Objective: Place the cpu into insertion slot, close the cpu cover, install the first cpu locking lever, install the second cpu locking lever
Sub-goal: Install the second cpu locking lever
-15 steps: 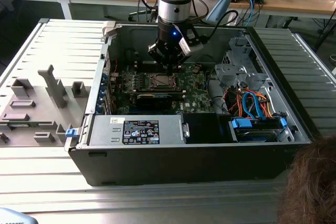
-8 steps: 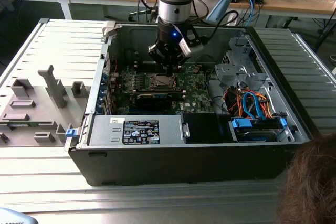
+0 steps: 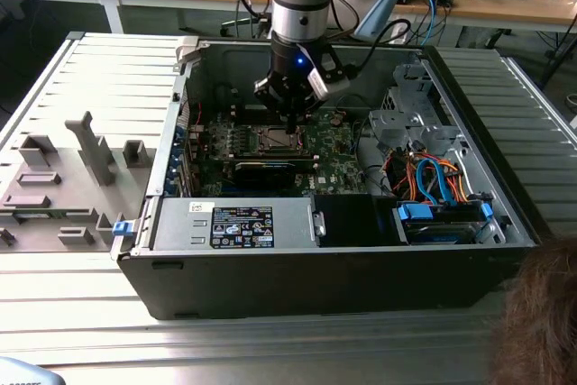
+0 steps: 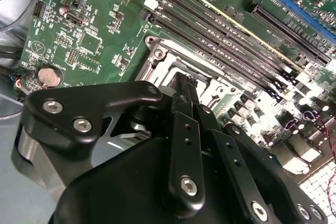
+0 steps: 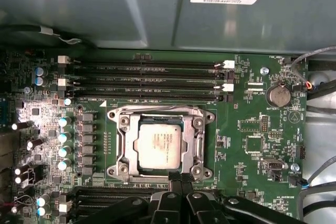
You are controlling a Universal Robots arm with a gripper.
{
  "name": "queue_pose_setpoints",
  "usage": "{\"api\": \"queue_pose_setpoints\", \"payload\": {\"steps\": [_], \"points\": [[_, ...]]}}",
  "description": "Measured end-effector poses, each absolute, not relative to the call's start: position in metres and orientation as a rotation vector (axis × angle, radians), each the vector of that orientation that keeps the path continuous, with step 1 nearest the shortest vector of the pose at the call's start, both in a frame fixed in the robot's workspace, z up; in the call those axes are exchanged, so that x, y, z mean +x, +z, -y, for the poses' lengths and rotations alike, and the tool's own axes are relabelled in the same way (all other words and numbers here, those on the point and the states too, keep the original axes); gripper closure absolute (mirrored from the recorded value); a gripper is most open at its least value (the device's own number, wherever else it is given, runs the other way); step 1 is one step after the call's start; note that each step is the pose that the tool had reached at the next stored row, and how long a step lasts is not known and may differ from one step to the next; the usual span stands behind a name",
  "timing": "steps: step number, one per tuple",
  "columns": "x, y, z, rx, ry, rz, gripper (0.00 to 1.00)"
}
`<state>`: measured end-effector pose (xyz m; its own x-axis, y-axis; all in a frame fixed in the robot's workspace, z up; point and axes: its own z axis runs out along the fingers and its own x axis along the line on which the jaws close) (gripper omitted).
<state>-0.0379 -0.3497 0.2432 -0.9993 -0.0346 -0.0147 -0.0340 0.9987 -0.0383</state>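
Hovering gripper (image 5: 181,178), fingers pressed together, beside cpu (image 5: 159,148) seated in insertion slot (image 5: 119,169)

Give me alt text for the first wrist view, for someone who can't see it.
A silver-topped cpu sits in the insertion slot on a green motherboard, framed by the silver cpu cover. The black gripper has its fingertips together at the socket's near edge. Four long memory slots and a coin battery lie beyond, under the grey case wall.
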Motion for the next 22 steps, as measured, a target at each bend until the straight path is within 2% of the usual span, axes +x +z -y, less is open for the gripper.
{"api": "queue_pose_setpoints", "payload": {"steps": [22], "points": [[-0.038, 0.243, 0.364, -0.054, -0.059, -3.125, 0.89]]}}
